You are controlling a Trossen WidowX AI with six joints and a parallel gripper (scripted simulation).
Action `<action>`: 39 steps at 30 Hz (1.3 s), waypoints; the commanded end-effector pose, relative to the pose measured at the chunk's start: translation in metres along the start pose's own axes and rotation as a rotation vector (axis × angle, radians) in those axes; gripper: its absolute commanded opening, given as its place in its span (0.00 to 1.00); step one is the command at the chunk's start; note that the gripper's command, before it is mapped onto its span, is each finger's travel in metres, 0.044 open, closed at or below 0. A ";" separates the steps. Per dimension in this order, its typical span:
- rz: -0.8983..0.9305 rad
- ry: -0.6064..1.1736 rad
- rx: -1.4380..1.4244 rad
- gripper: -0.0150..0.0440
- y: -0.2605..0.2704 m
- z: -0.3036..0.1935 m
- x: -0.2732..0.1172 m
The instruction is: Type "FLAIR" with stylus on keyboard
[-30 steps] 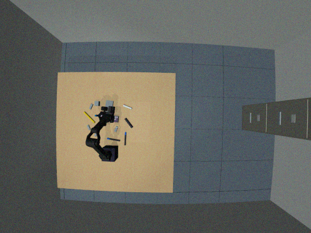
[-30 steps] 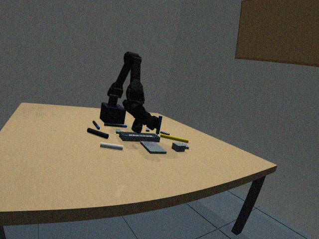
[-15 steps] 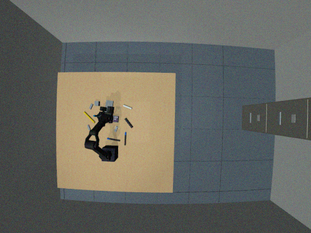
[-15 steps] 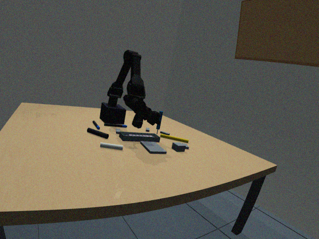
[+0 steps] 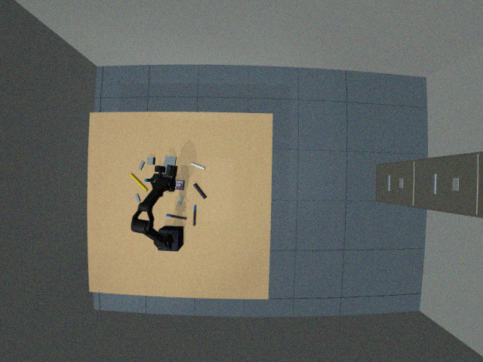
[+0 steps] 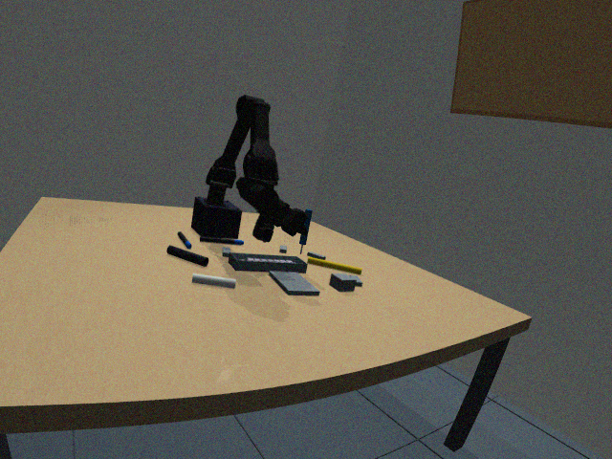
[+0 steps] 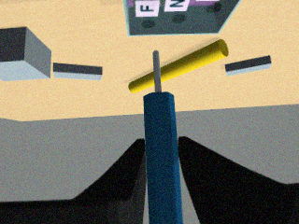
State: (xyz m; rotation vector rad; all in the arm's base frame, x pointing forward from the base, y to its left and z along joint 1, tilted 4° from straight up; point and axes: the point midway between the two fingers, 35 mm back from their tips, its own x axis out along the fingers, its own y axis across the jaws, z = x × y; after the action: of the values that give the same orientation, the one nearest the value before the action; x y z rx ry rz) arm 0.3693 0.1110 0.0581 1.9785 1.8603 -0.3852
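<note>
The stylus is a blue square-section bar ending in a thin grey tip, clamped upright between the narrowly set black fingers of the gripper, with its tip raised above the desk just off the near end of the keyboard. In the wrist view the keyboard is cut off by the top edge beyond the tip, so only a dark corner with two white keys shows, one reading F and the other only partly legible. A yellow rod lies across behind the tip, and the fingertips themselves show on either side of the stylus body.
</note>
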 end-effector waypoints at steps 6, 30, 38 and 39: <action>0.005 -0.026 -0.001 0.25 0.007 0.026 -0.040; 0.000 -0.009 -0.002 0.25 0.002 0.068 -0.089; 0.000 -0.009 -0.002 0.39 0.002 0.070 -0.088; 0.000 -0.009 -0.002 0.39 0.002 0.071 -0.088</action>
State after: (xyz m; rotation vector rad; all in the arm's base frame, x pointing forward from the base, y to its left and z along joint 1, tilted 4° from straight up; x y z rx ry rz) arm 0.3697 0.0008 0.0397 1.9767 1.8534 -0.3928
